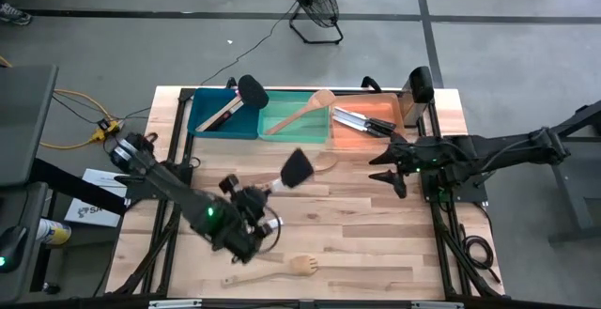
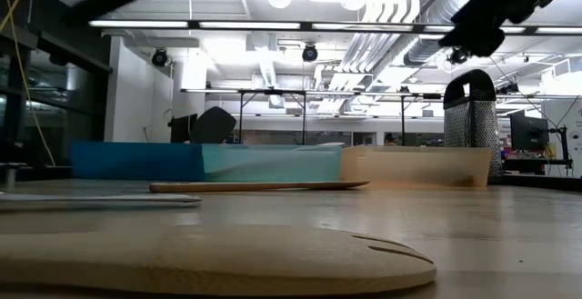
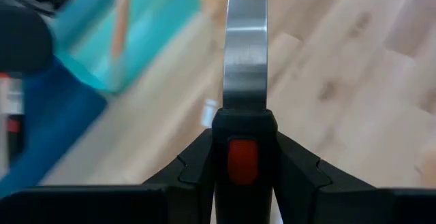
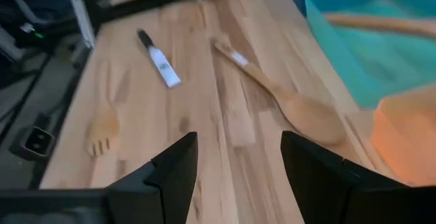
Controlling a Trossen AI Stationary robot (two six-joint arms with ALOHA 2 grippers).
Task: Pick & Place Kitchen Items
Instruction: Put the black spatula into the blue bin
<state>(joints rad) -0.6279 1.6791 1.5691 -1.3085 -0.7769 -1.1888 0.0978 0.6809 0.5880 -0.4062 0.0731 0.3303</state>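
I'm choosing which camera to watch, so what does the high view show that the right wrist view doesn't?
Only the high view: the left gripper shut on a black turner, the blue bin, and knives in the orange bin. Only the right wrist view: the right gripper's open jaws close up, nothing between them. Both: the wooden fork, the wooden spoon on the table, and the green bin.

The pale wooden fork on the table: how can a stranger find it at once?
Start at the light wooden table and go to its front edge, far from the three coloured bins. The pale wooden fork lies there alone, its flat head notched into short tines.
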